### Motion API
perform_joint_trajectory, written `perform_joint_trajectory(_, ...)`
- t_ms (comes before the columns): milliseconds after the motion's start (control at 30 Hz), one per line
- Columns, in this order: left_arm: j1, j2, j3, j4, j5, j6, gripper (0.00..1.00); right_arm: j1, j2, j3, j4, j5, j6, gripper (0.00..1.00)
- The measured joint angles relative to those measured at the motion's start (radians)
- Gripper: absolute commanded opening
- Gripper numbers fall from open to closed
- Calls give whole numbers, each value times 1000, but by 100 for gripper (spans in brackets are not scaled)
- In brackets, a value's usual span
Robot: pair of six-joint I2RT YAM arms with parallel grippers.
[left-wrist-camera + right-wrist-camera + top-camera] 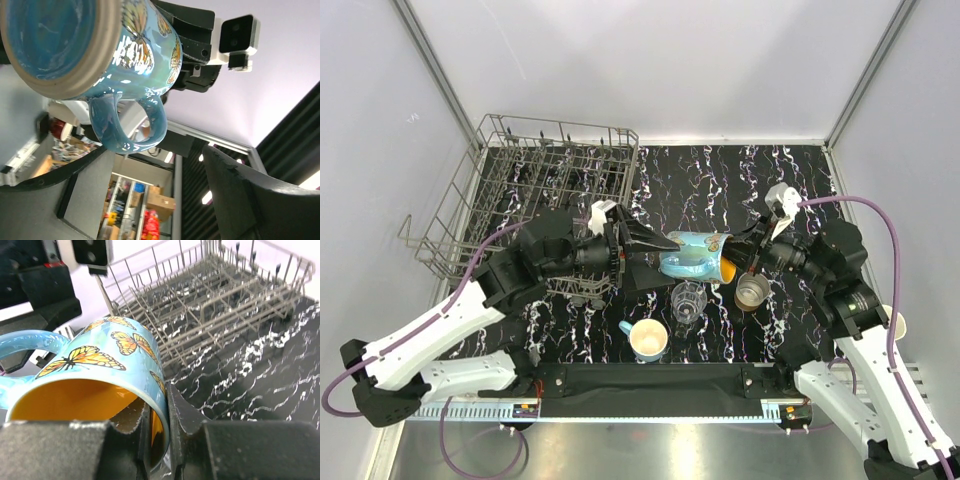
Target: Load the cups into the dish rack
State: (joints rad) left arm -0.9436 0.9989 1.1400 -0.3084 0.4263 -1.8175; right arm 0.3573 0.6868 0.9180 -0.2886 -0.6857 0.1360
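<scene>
My right gripper (pixel 733 264) is shut on the rim of the teal mug (pixel 693 256), one finger inside the orange interior and one outside, and holds it on its side above the table. In the right wrist view the mug (pixel 100 365) shows butterflies and my gripper (pixel 160 425) pinches its wall. My left gripper (pixel 658 244) is open, its tips at the mug's base. The left wrist view shows the mug's base and handle (pixel 100 60) above my spread fingers (pixel 250 200). The clear glass tumbler (pixel 688 301), metal cup (pixel 752 291) and light-blue mug (pixel 647 339) stand on the table. The wire dish rack (pixel 535 180) stands at the back left.
The rack (pixel 210 300) lies beyond the held mug in the right wrist view. The table top (pixel 740 190) is black marble-patterned, with white walls around it. A white round object (pixel 896 322) sits by the right arm. A black bar (pixel 650 378) runs along the near edge.
</scene>
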Motion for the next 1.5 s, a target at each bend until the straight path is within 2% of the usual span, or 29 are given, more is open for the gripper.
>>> perform_joint_trajectory(167, -40, -1, -24, 33, -39, -79, 73, 0, -13, -21, 66, -17, -1, 0)
perform_joint_trajectory(433, -81, 55, -27, 92, -93, -133, 52, 0, -11, -44, 154, -16, 3, 0)
perform_joint_trajectory(800, -107, 98, -48, 209, -114, -170, 50, 0, -34, -96, 283, -34, 46, 0)
perform_joint_trajectory(1033, -118, 86, -79, 256, -113, -180, 38, -5, -86, -132, 353, -32, 40, 0)
perform_joint_trajectory(1367, -118, 82, -95, 254, -109, -181, 40, -7, -66, -136, 373, -70, -18, 0)
perform_joint_trajectory(1433, -118, 85, -95, 249, -108, -182, 30, -8, -61, -136, 370, -76, -28, 0)
perform_joint_trajectory(1467, -118, 88, -95, 246, -105, -181, 16, -10, -60, -135, 370, -75, -31, 0)
perform_joint_trajectory(1500, -118, 92, -95, 245, -102, -191, 6, -12, -59, -132, 372, -76, -37, 0)
